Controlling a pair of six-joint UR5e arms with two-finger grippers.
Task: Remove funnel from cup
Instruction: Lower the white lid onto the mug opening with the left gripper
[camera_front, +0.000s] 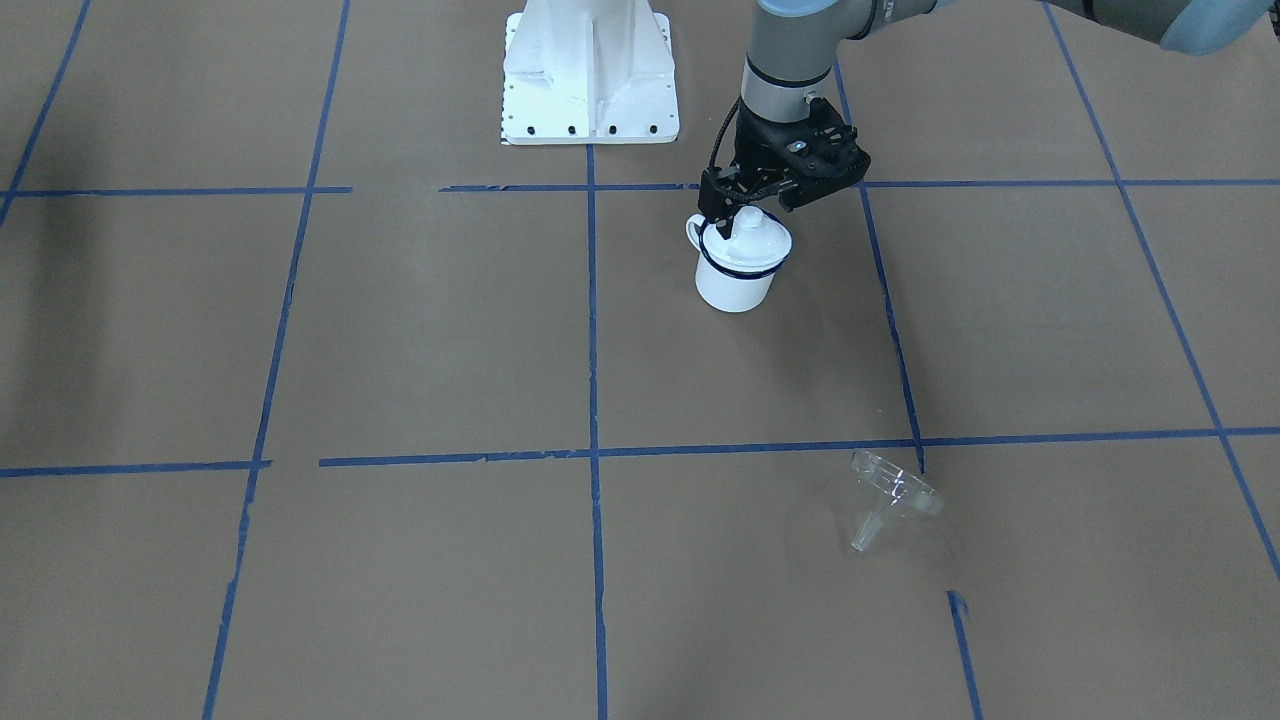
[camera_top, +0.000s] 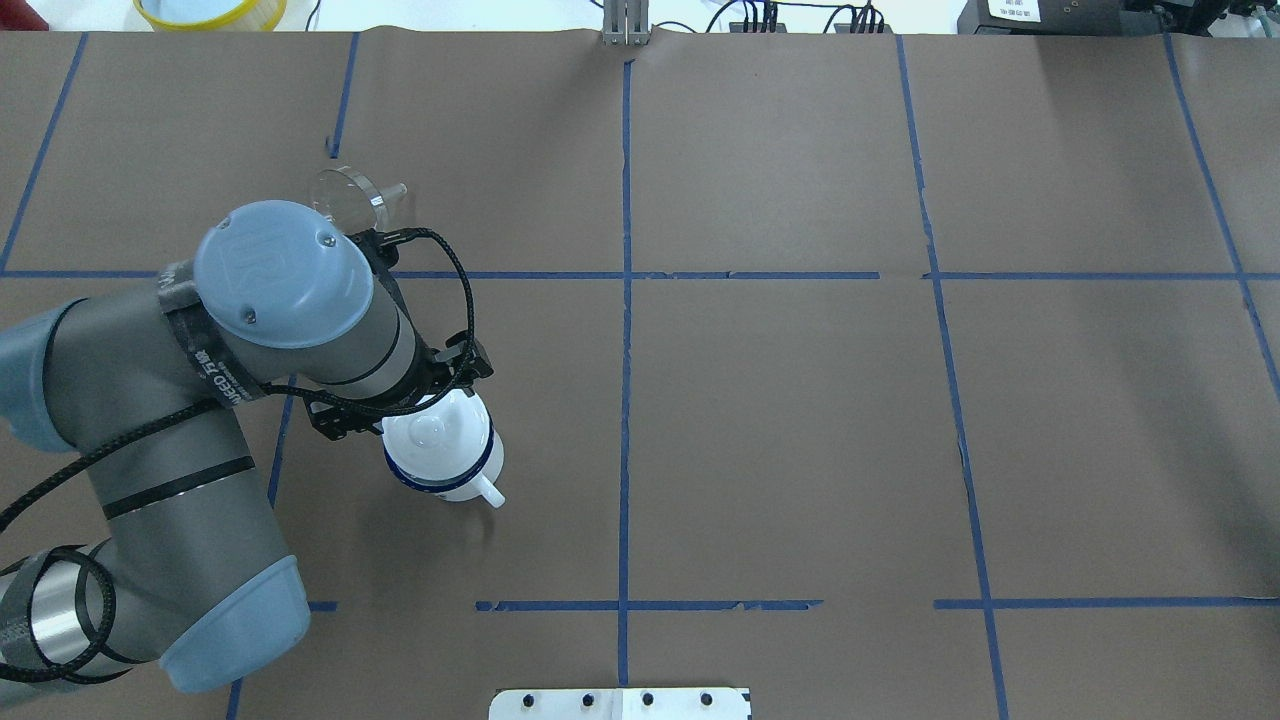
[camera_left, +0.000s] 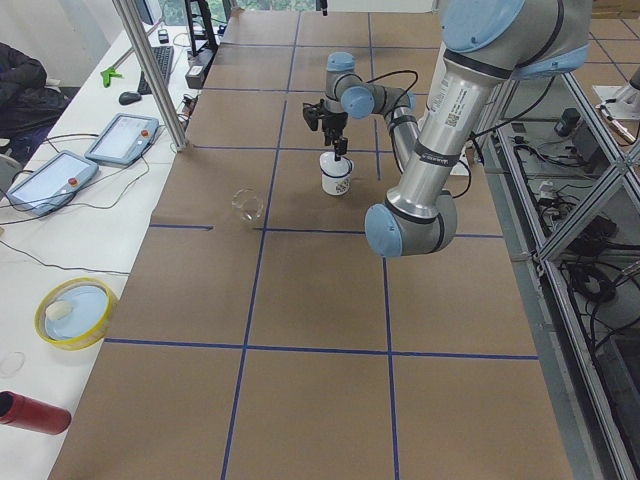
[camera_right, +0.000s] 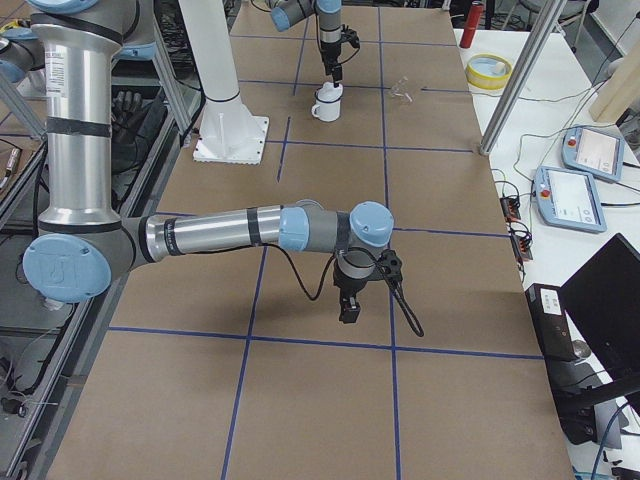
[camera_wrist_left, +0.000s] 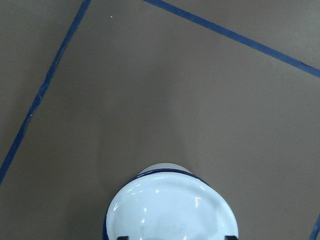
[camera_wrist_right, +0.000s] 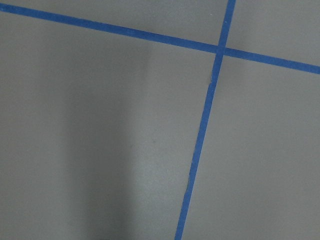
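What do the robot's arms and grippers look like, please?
Both the left arm and the right arm are silver-grey tubes with pale blue joint caps and black bands. Each ends in a black two-finger gripper, the left gripper and right gripper, with a black braided cable looping alongside.

You see the table (camera_front: 400, 330) covered in matt brown paper, gridded with blue tape lines (camera_front: 592, 350), and some of the lines are broken by gaps. The cup (camera_front: 733, 285) is white with a thin dark blue rim. The domed lid (camera_front: 752, 240) on it is plain glossy white. The funnel (camera_front: 890, 495) is clear and colourless, with the brown showing through it. Your left gripper (camera_front: 750, 205) is black, on a grey left arm (camera_top: 150, 400) with pale blue joint caps. The base plate (camera_front: 590, 70) is white. On the side bench you have a yellow-rimmed bowl (camera_left: 75, 312), pale blue inside, and a red bottle (camera_left: 30, 412).
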